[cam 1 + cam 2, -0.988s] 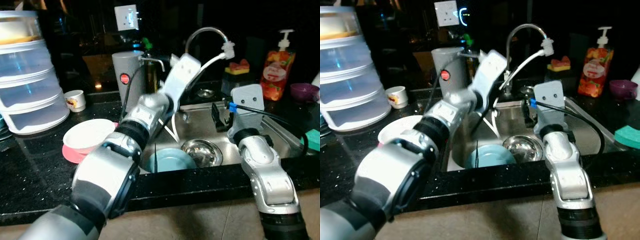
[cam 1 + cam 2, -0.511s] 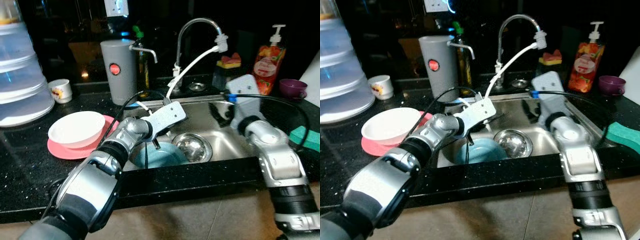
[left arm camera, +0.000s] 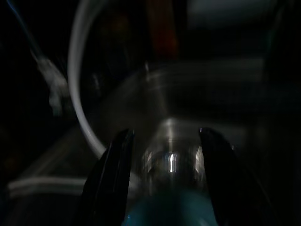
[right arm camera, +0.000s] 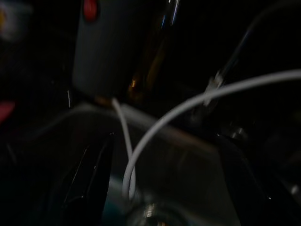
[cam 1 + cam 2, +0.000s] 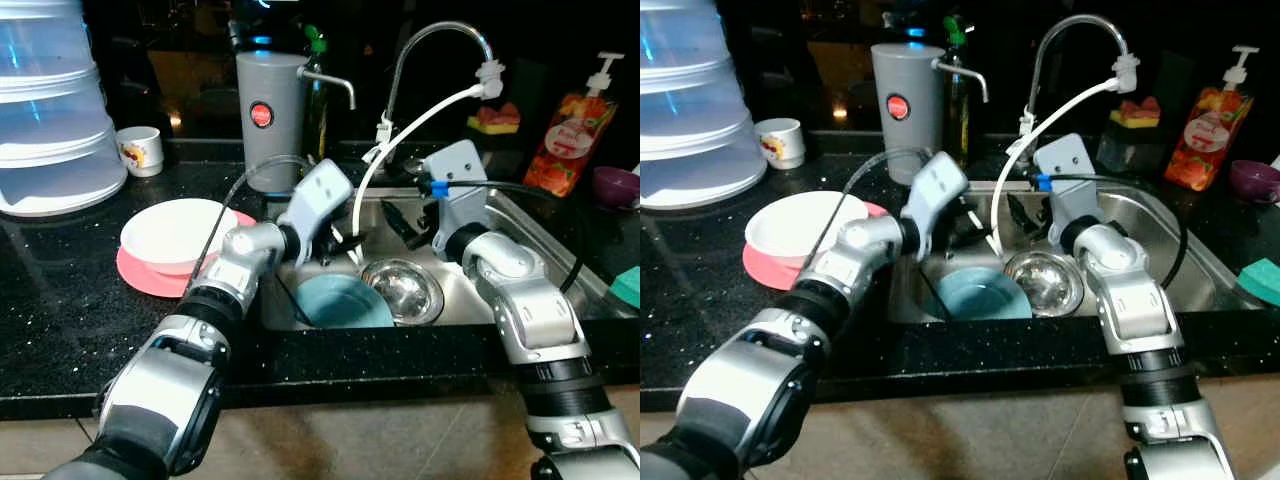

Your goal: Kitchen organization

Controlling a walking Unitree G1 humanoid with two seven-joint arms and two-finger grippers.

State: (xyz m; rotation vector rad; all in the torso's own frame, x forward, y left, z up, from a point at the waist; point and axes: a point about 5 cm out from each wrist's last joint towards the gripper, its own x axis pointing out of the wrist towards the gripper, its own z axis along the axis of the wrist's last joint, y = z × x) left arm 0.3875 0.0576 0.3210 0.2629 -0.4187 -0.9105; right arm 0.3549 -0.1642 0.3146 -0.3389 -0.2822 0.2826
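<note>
A light-blue bowl (image 5: pixel 345 300) lies in the steel sink (image 5: pixel 520 225), next to a shiny steel bowl (image 5: pixel 403 290). My left gripper (image 5: pixel 332 243) hangs open well above the blue bowl, holding nothing. Its wrist view shows both black fingers (image 3: pixel 115 169) apart, with the blue bowl (image 3: pixel 169 212) below and the steel bowl (image 3: pixel 171 160) ahead. My right gripper (image 5: pixel 398 222) hovers open over the sink's middle, beside the white hose (image 5: pixel 410 125). Its fingers (image 4: pixel 96 174) are spread and empty.
A white bowl (image 5: pixel 175 232) sits on a pink plate (image 5: pixel 145 278) left of the sink. Behind stand a grey dispenser (image 5: pixel 270 105), the tap (image 5: pixel 440 35), a soap bottle (image 5: pixel 570 140) and a purple cup (image 5: pixel 612 185). Stacked clear containers (image 5: pixel 50 110) and a small cup (image 5: pixel 140 150) are far left.
My left arm came down from beside the tap into the sink over the blue bowl, then lifted a little. The head view shifted. My right gripper stayed over the sink.
</note>
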